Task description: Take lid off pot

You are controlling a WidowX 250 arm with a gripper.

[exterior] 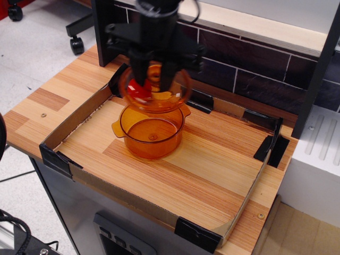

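Above the open pot, hand holds amber lid.

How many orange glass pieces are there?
2. The pot stands open on the wooden tray; the lid hangs above it, held in the gripper. Nothing else orange shows.

Glossy translucent amber glass lid and pot; matt black gripper; smooth striped wood-grain table; raw brown cardboard rim with black tape corners.
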